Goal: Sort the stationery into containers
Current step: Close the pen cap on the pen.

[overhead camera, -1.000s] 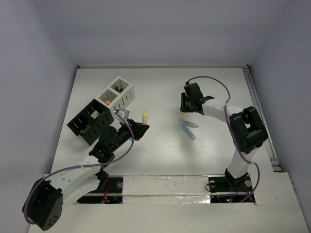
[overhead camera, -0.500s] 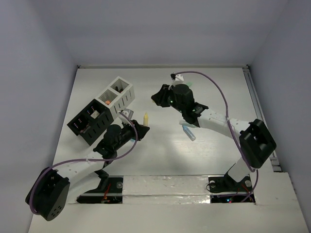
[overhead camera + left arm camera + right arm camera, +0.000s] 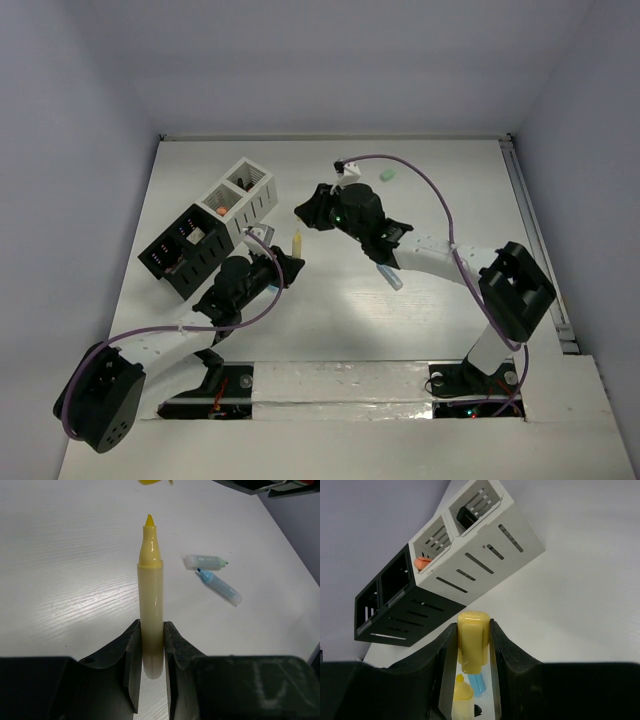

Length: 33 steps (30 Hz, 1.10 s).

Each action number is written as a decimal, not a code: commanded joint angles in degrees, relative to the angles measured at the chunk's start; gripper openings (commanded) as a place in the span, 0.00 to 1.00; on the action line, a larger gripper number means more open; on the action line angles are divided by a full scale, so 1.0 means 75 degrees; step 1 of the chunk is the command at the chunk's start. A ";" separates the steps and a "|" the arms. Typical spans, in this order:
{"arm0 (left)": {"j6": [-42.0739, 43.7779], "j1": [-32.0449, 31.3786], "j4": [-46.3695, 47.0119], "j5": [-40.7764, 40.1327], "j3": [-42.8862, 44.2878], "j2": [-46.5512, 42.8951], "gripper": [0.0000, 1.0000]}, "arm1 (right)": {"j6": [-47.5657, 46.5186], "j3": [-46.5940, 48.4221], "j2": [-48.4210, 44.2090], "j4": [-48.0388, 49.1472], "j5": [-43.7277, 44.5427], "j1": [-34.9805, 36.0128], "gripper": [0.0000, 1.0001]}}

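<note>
**Clerk:** Entry one, left gripper (image 3: 151, 630)?

**Checker:** Near centre-left of the table (image 3: 330, 335). Its fingers (image 3: 131, 650) are clamped on the lower end of the yellow marker (image 3: 151, 575). The marker stands upright with its bare tip up. Whether its base touches the table, I cannot tell

**Clerk:** Entry two, right gripper (image 3: 472, 630)?

**Checker:** It reaches in from the right and is pinched tight on a stubby yellow cap (image 3: 471, 647). The cap is held directly above the marker's tip. The left wrist view shows a small gap between cap and tip, so they are not touching

**Clerk:** Entry three, containers?

**Checker:** The white container (image 3: 248, 195) sits far left and has two compartments. The nearer one holds an orange piece (image 3: 423, 561), the farther one a black piece (image 3: 467, 516). The black container (image 3: 185, 250) stands against the white one's near-left end. Its contents cannot be made out

**Clerk:** Entry four, loose stock?

**Checker:** A blue marker (image 3: 220, 586) and a pale green piece (image 3: 204, 561) lie flat, just beside each other, to the right of the yellow marker. In the overhead view they are partly covered by the right arm. One small green piece (image 3: 388, 175) lies alone on the far side of the table, well apart from the rest
</note>
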 commanded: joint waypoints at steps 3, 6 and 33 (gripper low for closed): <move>0.0170 -0.0034 0.0240 -0.0101 0.0312 -0.0015 0.00 | -0.0199 0.0249 0.0011 0.0367 0.0297 0.0221 0.08; 0.0182 -0.0034 0.0205 -0.0171 0.0312 -0.0085 0.00 | -0.0270 0.0296 0.0069 0.0308 0.0380 0.0304 0.09; 0.0193 -0.0034 0.0029 -0.0546 0.0218 -0.0542 0.00 | -0.0352 -0.0020 0.0151 0.0588 0.0954 0.0878 0.09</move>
